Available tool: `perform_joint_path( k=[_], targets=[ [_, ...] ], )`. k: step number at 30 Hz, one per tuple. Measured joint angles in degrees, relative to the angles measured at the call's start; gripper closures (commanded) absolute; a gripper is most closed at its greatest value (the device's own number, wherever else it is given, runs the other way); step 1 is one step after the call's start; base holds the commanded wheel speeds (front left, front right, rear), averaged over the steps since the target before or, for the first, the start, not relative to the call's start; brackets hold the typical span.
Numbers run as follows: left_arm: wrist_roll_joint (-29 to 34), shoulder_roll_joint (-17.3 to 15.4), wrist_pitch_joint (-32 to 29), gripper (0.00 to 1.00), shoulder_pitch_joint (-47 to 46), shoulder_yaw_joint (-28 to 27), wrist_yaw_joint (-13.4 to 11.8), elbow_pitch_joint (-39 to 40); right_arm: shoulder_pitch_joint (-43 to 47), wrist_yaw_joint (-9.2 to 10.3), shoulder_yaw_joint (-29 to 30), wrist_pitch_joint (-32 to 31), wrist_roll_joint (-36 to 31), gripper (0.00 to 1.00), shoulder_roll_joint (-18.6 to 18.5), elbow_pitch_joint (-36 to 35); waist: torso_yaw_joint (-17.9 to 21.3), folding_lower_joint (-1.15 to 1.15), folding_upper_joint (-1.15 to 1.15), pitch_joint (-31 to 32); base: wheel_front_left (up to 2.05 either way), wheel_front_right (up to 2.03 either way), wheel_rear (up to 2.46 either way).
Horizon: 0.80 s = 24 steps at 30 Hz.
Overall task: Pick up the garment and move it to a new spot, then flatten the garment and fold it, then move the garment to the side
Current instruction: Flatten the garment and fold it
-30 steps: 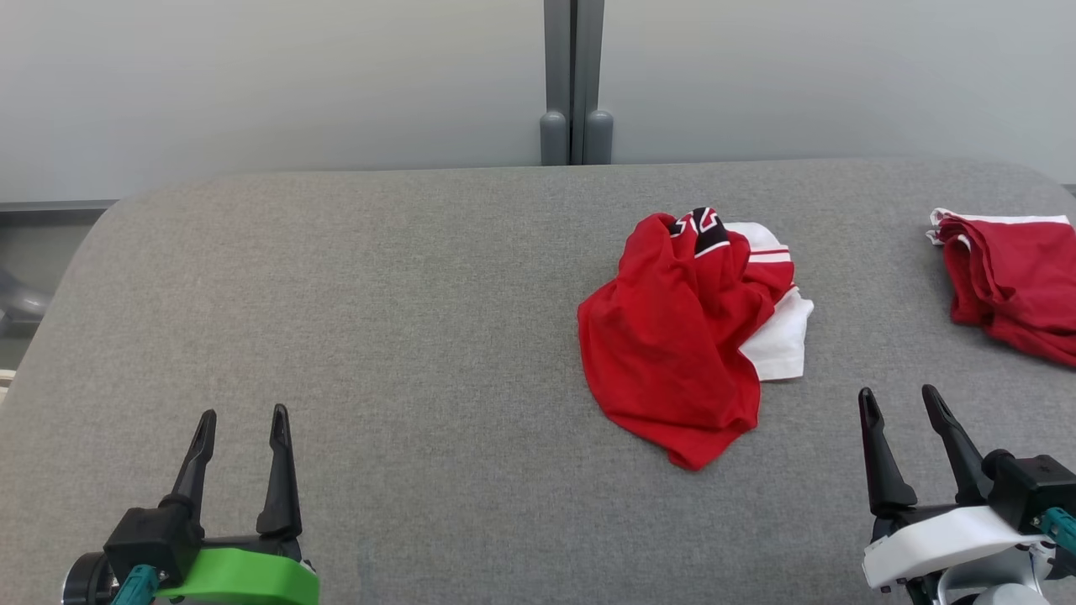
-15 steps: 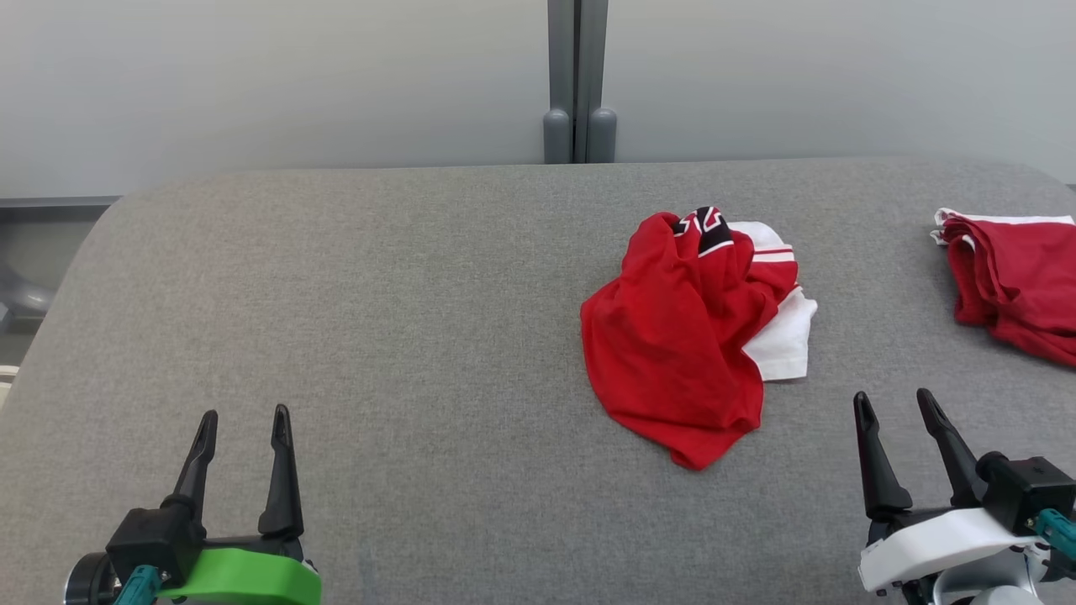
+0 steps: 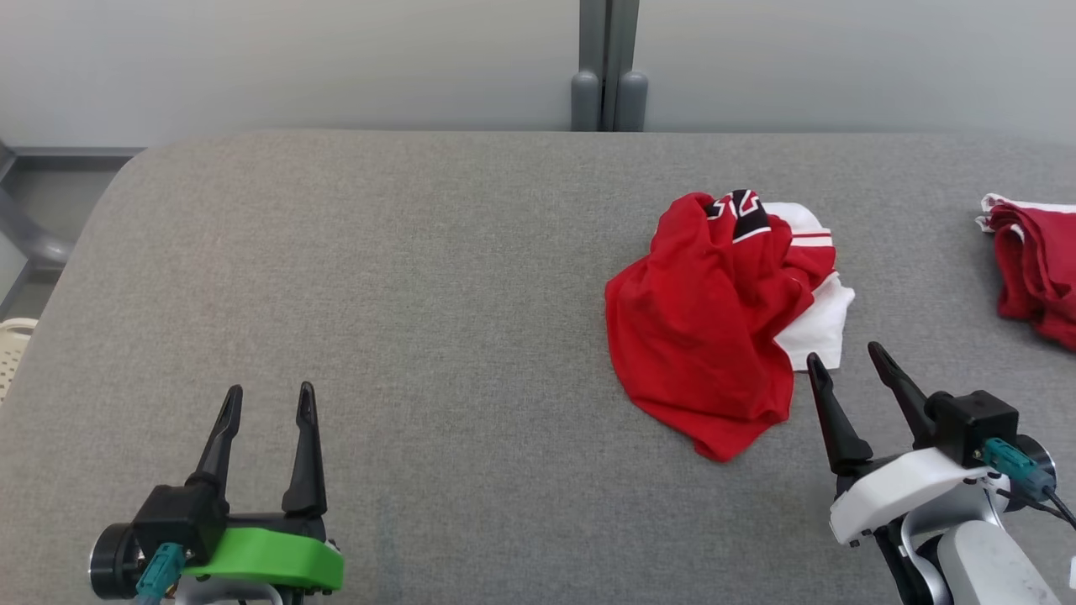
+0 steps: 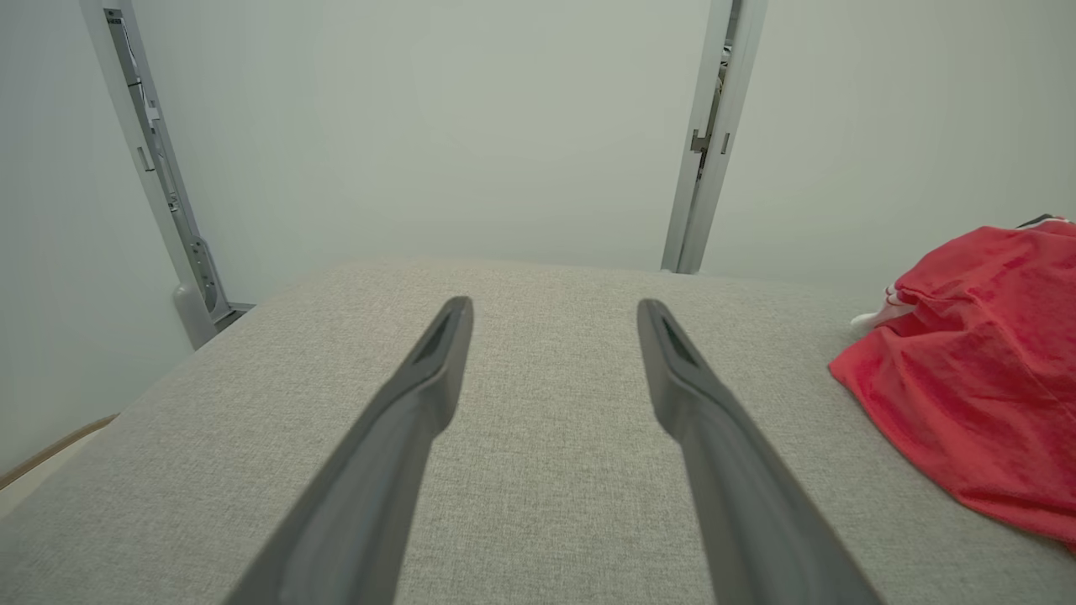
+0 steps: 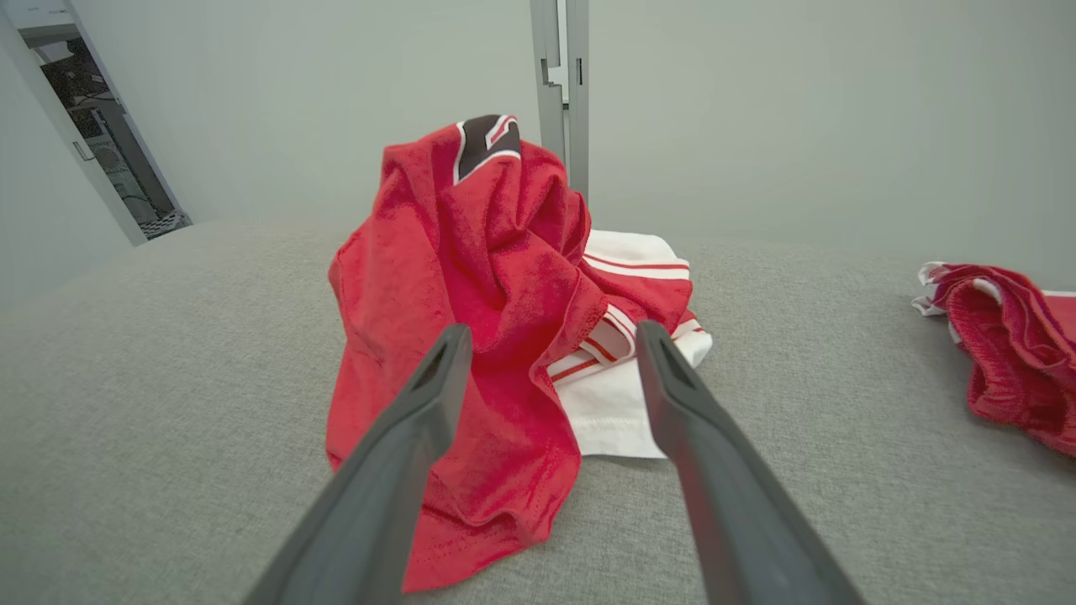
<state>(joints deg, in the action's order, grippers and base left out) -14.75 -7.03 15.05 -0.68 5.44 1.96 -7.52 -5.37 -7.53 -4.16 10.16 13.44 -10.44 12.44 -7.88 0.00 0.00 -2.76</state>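
A red garment lies in a crumpled heap on the grey tabletop. It sits on the right half, about midway between the near side and the far side. Most of it is red. A white part with thin red stripes pokes out on its right side. A small black patch with a white edge shows at the very top of the heap.

The right tool is at the near right of the tabletop. Its two dark fingers are spread wide apart and point at the garment. The tips are up in the air, still short of the near right edge of the heap, close to the white part. Neither tip touches the cloth. Nothing is pinched between the fingers.

The left tool is at the near left, well away from the garment. Its fingers are wide apart too, and it holds nothing. Only bare grey cloth lies under it.

A second red cloth with a white edge lies at the far right of the tabletop, apart from the garment. Behind the tabletop is a pale wall with a grey post standing up against it.
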Motion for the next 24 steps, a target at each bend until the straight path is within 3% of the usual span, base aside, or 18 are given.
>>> perform_joint_path(
  k=[18,19,20,24],
  targets=[
    [1.6,2.4,0.1,0.00,-4.8,1.0,0.6,-1.2,-10.1,0.00,-5.2,2.1,1.7,0.00,-0.4,25.9,-5.5,0.00,0.00,-6.4,0.00,0.00,0.00],
    [1.6,2.5,0.1,0.00,-5.0,1.0,0.6,-1.2,-10.6,0.00,-5.6,2.5,2.3,0.69,-0.2,26.7,-5.8,0.00,0.00,-6.7,0.00,0.00,0.00],
    [1.6,2.6,0.1,0.00,-5.0,0.9,0.6,-1.3,-11.0,0.00,-6.0,2.7,2.6,1.00,-0.1,27.4,-5.9,0.00,0.00,-6.8,0.00,0.00,0.00],
    [1.8,2.8,0.1,0.00,-4.9,0.2,0.6,-1.4,-12.6,-0.01,-6.7,3.9,4.1,1.00,-0.3,29.6,-5.8,0.00,0.00,-7.2,0.00,0.00,0.00]
  ],
)
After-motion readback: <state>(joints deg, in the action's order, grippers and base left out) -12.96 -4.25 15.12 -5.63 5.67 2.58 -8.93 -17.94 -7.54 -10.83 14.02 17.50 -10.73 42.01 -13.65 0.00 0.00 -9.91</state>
